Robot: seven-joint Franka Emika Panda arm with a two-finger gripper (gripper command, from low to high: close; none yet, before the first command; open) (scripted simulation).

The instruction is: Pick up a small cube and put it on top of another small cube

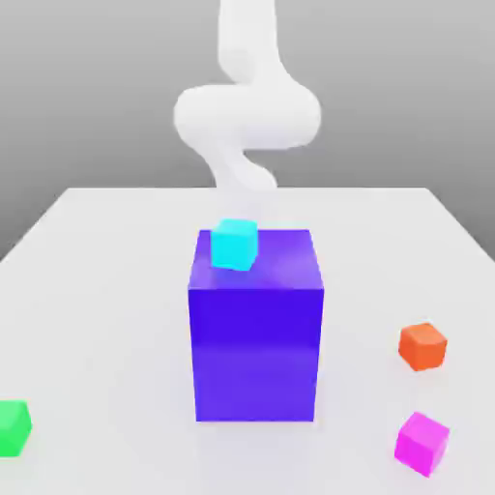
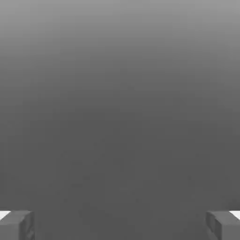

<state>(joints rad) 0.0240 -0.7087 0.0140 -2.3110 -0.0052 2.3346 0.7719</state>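
White table (image 1: 116, 290) under grey backdrop, big blue block (image 1: 255, 338) mid-frame with cyan cube (image 1: 235, 244) on top, pink cube (image 1: 422, 443) lower right, green cube (image 1: 14, 427) lower left, orange cube (image 1: 422, 346) right, gripper (image 2: 120, 225) spread wide, holding nothing

The green cube (image 1: 14, 428) sits clipped by the exterior view's left edge. The big blue-purple block (image 1: 255, 329) hides the arm's (image 1: 247, 116) lower end; its top runs off frame.

Soft, even light; faint shadows
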